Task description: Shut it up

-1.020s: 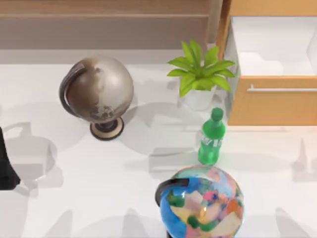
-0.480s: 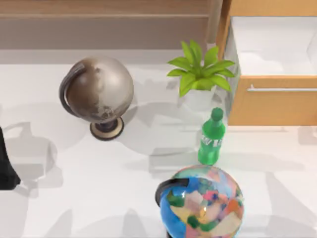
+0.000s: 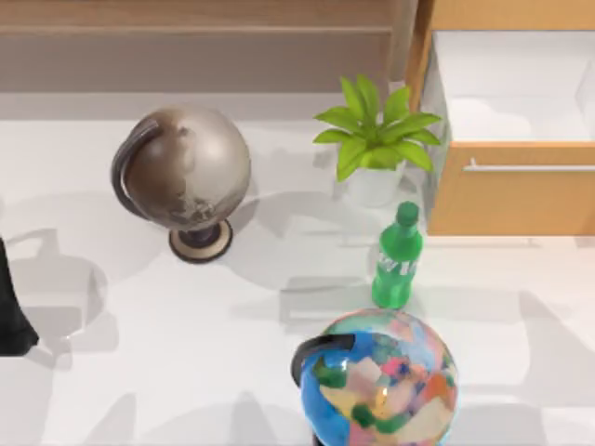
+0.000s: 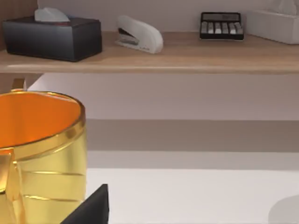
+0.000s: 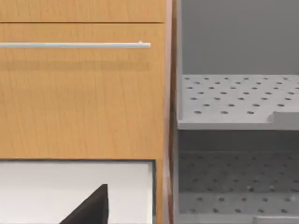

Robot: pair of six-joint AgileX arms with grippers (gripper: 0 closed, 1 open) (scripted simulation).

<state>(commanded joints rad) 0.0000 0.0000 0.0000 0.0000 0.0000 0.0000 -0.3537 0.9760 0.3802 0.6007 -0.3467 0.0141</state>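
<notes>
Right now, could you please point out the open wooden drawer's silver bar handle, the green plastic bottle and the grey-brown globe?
Thin silver bar handle (image 3: 530,168), top view, on the middle of the bar.
Green plastic bottle (image 3: 398,265), top view, on its labelled body.
Grey-brown globe (image 3: 191,167), top view, on the sphere's upper face.

Drawer (image 3: 509,190) and colourful globe (image 3: 381,381) cut by top view's edges; gold cup (image 4: 39,154) likewise cropped

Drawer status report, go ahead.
Drawer open, white inside showing, handle untouched. Left arm parked at table's left edge. Right wrist view faces the drawer front. Green bottle and plant beside it, not blocking.
</notes>
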